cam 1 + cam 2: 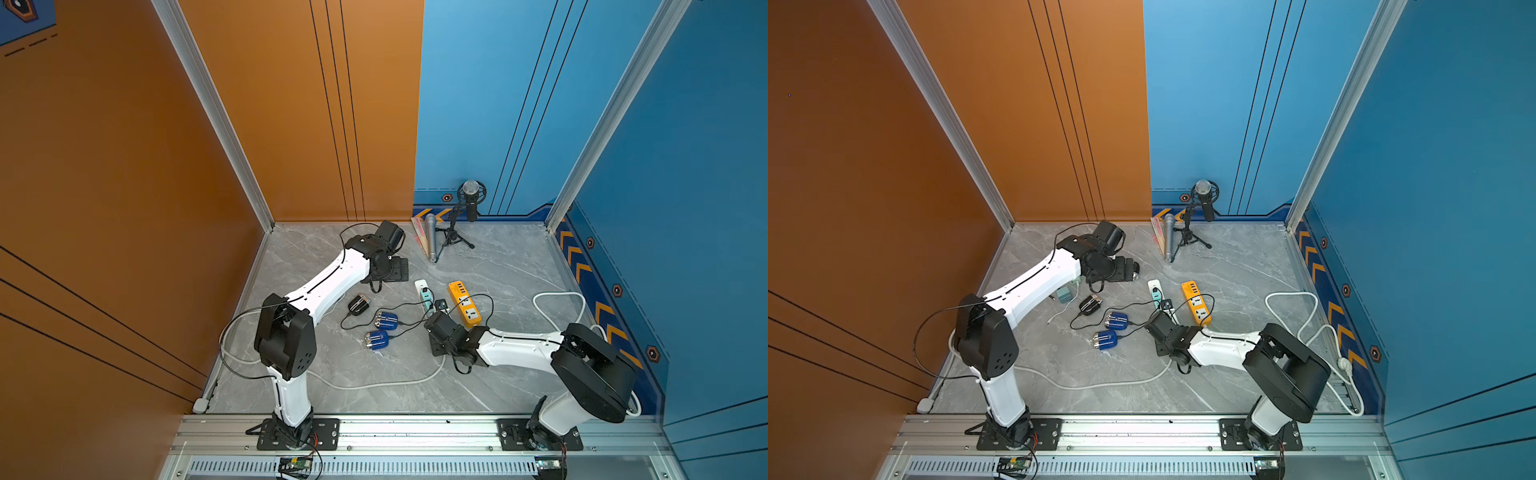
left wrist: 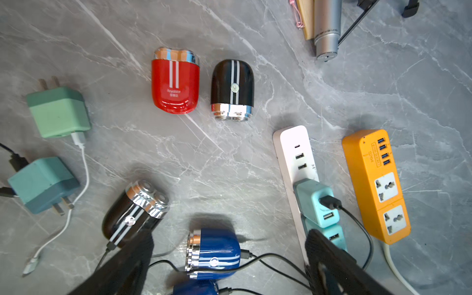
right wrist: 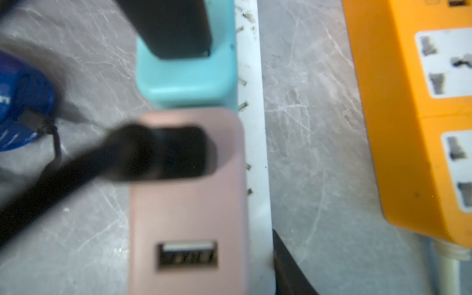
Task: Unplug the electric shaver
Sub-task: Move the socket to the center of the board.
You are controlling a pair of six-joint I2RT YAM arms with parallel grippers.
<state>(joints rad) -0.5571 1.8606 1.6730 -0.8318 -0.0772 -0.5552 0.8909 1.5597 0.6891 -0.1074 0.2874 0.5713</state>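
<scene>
On the grey marbled tabletop (image 1: 498,257), near its middle, a blue electric shaver (image 1: 386,321) is laid beside a second blue shaver (image 1: 377,340). Black cables are run from them toward a white power strip (image 1: 421,289), which is flanked by an orange power strip (image 1: 464,303). The right gripper (image 1: 436,320) is positioned low over the white strip, where a pink adapter (image 3: 189,204) carrying a black USB plug (image 3: 184,153) is seated beside a teal adapter (image 3: 184,81), and whether it is clamped cannot be told; the left gripper (image 1: 398,269) is held above the table, spread wide apart and gripping nothing.
</scene>
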